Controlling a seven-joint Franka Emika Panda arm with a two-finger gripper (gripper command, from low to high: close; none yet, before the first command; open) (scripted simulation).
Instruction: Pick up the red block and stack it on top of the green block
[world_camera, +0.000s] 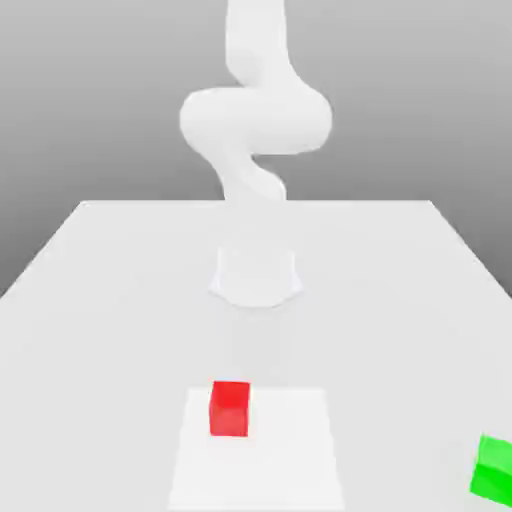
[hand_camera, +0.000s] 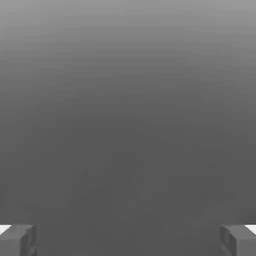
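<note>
In the hand view, the gripper (hand_camera: 128, 240) has its jaws spread wide apart, one fingertip (hand_camera: 17, 240) at each lower corner of the picture, and the space between them is free. Nothing is held between the jaws. Behind the fingertips there is a plain grey ground that becomes lighter toward the far side.

In the exterior view, the white arm (world_camera: 255, 120) stands on its round base (world_camera: 256, 275) on the table (world_camera: 120, 280), about in the middle between the two side edges and closer to the far edge than to the near one. The arm rises from the base, bends into a thick curve and continues up past the top of the picture.

The red block (world_camera: 230, 408) sits flat on the table in front of the base, toward the near edge and slightly to the exterior view's left of the base. It rests on a lighter square patch (world_camera: 280, 450) of the table surface, near the patch's far corner on the exterior view's left. The green block (world_camera: 493, 468) lies near the table's near corner on the exterior view's right, partly cut by the picture's border. The two blocks are well apart, and both are well apart from the arm's base.
</note>
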